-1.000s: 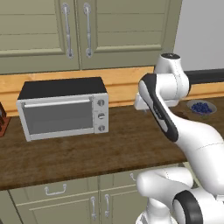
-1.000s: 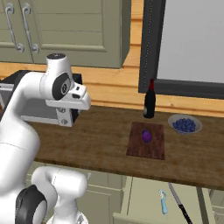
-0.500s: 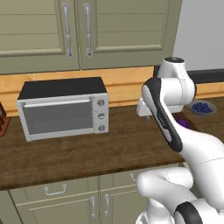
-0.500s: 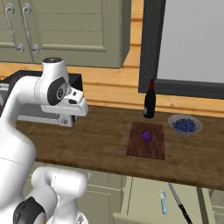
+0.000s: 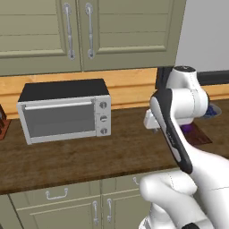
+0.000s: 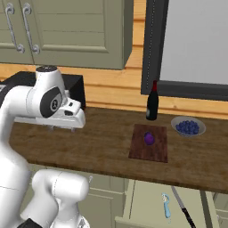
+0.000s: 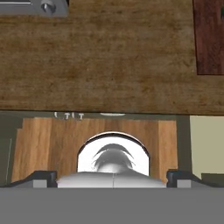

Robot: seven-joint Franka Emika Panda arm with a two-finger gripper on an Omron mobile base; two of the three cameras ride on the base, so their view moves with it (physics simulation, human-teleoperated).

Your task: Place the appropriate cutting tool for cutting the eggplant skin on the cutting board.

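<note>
A: Where does the gripper (image 6: 62, 128) stand, and has it got anything?

B: It hangs over the worktop (image 6: 102, 142) with its jaws spread as wide as they go and nothing between them. In the hand view the finger tips (image 7: 41, 177) sit far apart at the bottom corners, looking straight down past the counter edge.

A: And the cutting tool (image 6: 166, 207)?

B: Down in the open drawer (image 6: 142, 209) below the counter, well apart from the jaws, lower than them and off to the front of the cutting board (image 6: 149, 142). It's the slim piece with the light-blue handle; a long dark utensil (image 6: 182, 211) lies just beside it.

A: The eggplant (image 6: 149, 138)?

B: On the board already, near its middle, between the jaws and the bowl of berries (image 6: 188, 128). The bottle (image 6: 152, 102) stands just behind the board.

A: So how would you go about it?

B: I'd judge the step is the reach for the tool. Carry the open jaws across and down into the drawer, keeping clear of the counter lip. Line them across the handle, not along it, and close on the blue part only, so the dark utensil isn't pinched too. Lift straight up before swinging to the board, and set it beside the eggplant, not on it
</note>
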